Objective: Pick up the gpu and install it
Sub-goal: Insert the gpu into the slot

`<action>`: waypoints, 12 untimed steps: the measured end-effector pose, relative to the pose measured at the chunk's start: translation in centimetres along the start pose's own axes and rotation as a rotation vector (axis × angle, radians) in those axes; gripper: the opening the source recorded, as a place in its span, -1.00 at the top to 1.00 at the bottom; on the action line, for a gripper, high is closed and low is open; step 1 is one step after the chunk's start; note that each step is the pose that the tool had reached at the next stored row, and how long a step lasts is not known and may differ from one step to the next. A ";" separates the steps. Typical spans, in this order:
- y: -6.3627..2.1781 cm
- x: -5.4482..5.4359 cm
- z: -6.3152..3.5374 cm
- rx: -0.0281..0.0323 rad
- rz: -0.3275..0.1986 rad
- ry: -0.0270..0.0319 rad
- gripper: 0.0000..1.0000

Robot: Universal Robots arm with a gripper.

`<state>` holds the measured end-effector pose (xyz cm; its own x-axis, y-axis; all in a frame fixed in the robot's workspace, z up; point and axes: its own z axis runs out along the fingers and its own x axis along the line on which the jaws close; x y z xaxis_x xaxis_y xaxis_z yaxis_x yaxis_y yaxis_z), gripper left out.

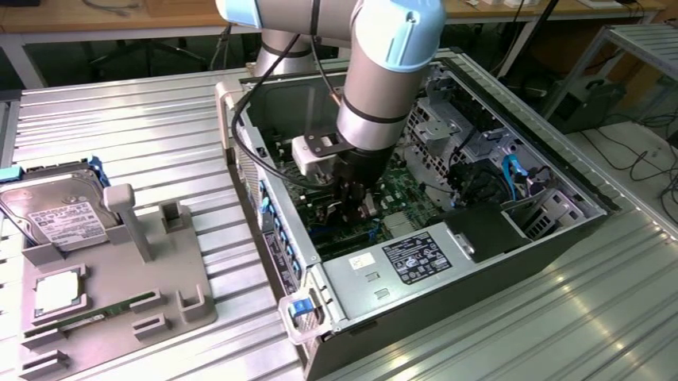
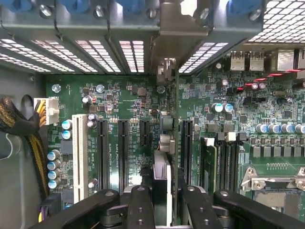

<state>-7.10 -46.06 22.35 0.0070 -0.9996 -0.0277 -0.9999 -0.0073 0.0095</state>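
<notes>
Hand [image 2: 167, 202] clenched on the gpu [image 2: 167, 143], which I see edge-on, standing upright over the green motherboard [image 2: 119, 100] between the black slots, its metal bracket up against the rear slot covers. From the exterior view, my arm [image 1: 382, 71] reaches down into the open computer case [image 1: 551, 214] on the tabletop [image 1: 117, 119]; a hard drive [image 1: 53, 210] sits in the grey holder at that view's left.

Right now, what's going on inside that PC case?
The arm has reached down into the open computer case, and its tool is shut on the gpu, held edge-on over the green motherboard. In the wrist view the card stands upright among the black expansion slots, its bracket end up against the case's rear slot openings. Outside the case, a hard drive sits on the grey holder.
</notes>
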 end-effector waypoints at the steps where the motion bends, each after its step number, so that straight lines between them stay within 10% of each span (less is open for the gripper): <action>1: -0.01 0.0 0.05 0.0005 0.000 -0.0011 0.44; 12: -0.01 0.0 -0.61 0.0043 0.000 -0.0037 0.30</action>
<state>-7.09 -46.03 22.97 0.0072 -0.9995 -0.0313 -1.0000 -0.0073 0.0052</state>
